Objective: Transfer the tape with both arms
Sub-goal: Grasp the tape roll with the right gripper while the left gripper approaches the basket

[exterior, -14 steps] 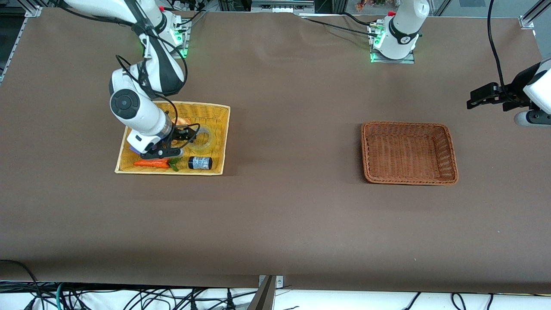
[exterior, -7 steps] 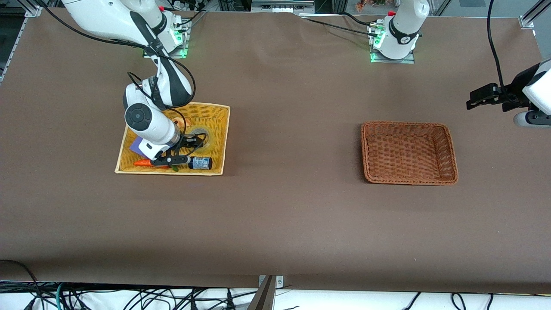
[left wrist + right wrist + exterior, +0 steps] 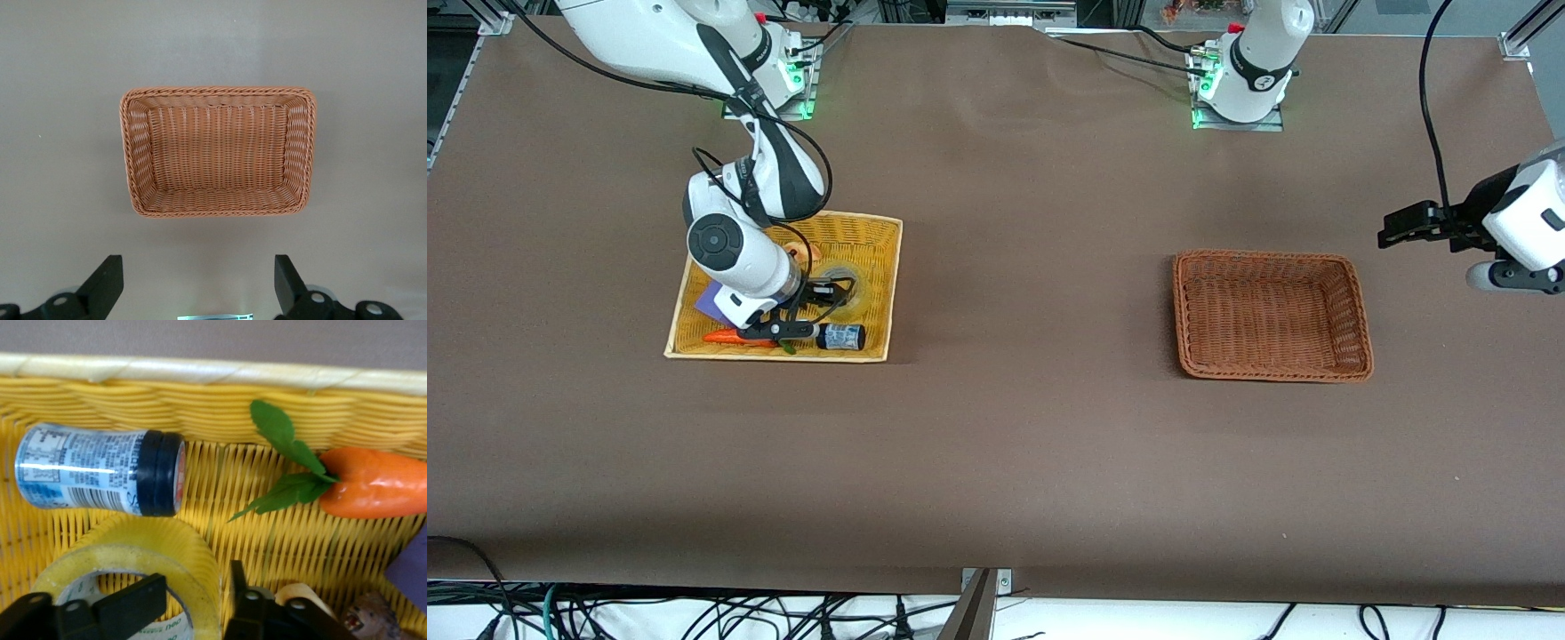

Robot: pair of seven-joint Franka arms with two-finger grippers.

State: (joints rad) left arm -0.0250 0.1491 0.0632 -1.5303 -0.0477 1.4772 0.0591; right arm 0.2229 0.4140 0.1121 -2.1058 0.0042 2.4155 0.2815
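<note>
The tape (image 3: 845, 286) lies flat in the yellow basket (image 3: 783, 355), a yellowish ring with a wide hole. My right gripper (image 3: 829, 299) is down in this basket. In the right wrist view one finger stands inside the tape's (image 3: 177, 537) hole and the other against its outer wall, so the right gripper (image 3: 193, 595) is half open around the ring's wall. My left gripper (image 3: 1387, 233) hangs open and empty over the bare table at the left arm's end, beside the brown basket (image 3: 1267, 256). In the left wrist view its fingers (image 3: 107, 283) are wide apart.
In the yellow basket (image 3: 200, 370) a small dark can (image 3: 840, 337) (image 3: 100, 470) lies next to the tape, nearer the front camera. An orange carrot (image 3: 729, 337) (image 3: 377, 483) and a purple object (image 3: 710, 300) lie beside it. The brown basket (image 3: 213, 91) holds nothing.
My right gripper came almost straight down onto the tape in the yellow basket, then held still. My left gripper shifted slightly toward the brown basket.
</note>
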